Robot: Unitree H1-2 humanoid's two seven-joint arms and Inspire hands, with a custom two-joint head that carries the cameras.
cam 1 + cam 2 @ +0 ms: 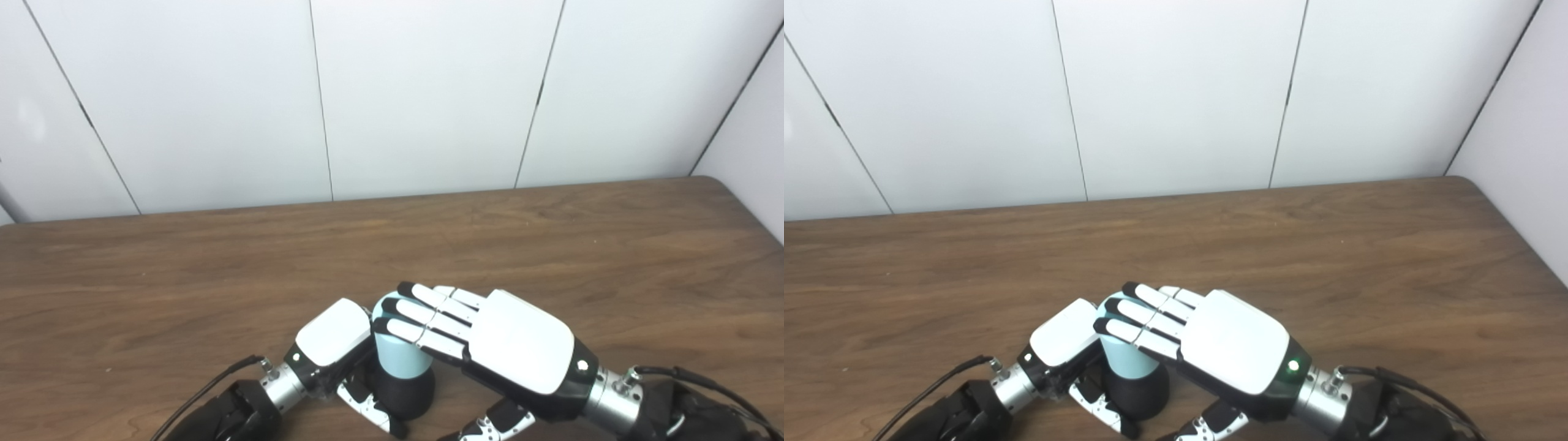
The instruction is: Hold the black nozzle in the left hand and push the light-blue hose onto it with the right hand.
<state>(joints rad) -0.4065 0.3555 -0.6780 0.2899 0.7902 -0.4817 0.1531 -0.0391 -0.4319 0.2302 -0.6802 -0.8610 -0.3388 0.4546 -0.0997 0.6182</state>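
Low centre: left hand (334, 343) grips the black nozzle (405, 392), right hand (490, 340) lies flat-fingered pressing the light-blue hose (401, 355) down; looks nearly seated.

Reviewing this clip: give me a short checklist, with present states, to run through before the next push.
1. Left hand grips the black nozzle: ok.
2. Light-blue hose stands upright on the nozzle: ok.
3. Right hand has its fingers flat across the hose top: ok.
4. Hose fully seated: cannot tell, joint partly hidden.
5. Nozzle base resting on the table: cannot tell.
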